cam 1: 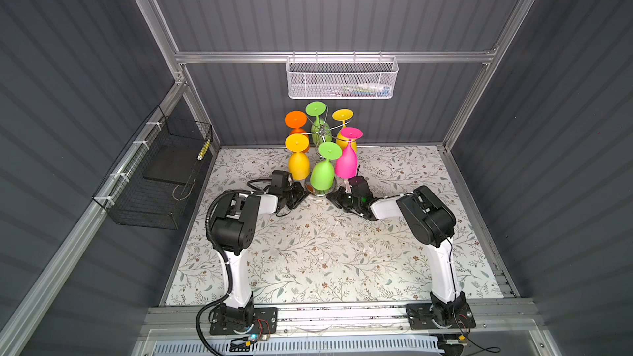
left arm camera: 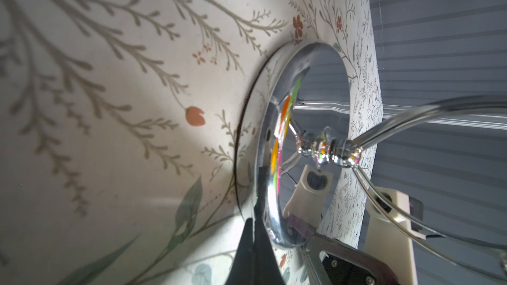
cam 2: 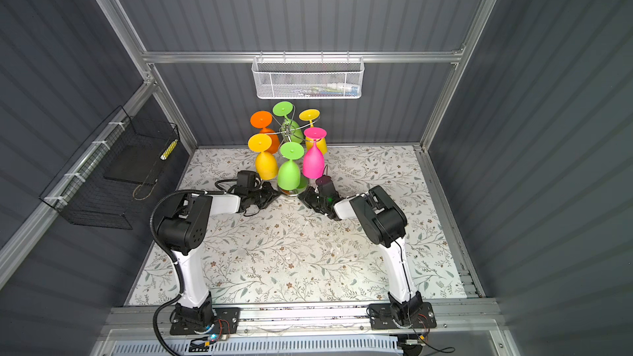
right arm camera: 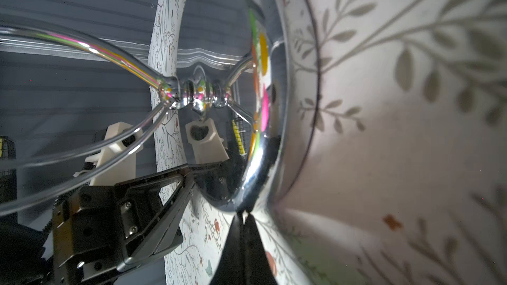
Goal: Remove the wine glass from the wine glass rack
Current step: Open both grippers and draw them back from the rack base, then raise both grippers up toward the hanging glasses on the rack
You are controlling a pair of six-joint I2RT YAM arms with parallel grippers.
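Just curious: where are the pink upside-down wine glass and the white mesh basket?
Pink upside-down wine glass [cam 1: 346, 165]: in a top view, on its bowl.
White mesh basket [cam 1: 342, 80]: in a top view, on its front wall.

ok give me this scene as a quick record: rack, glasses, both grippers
wine glass rack: upright at the back of the table, on its chrome base
glasses: six hung upside down: orange, green, green, yellow, yellow, pink
left gripper: shut, tips at base rim
right gripper: shut, tips at opposite base rim
progress: no glass off yet
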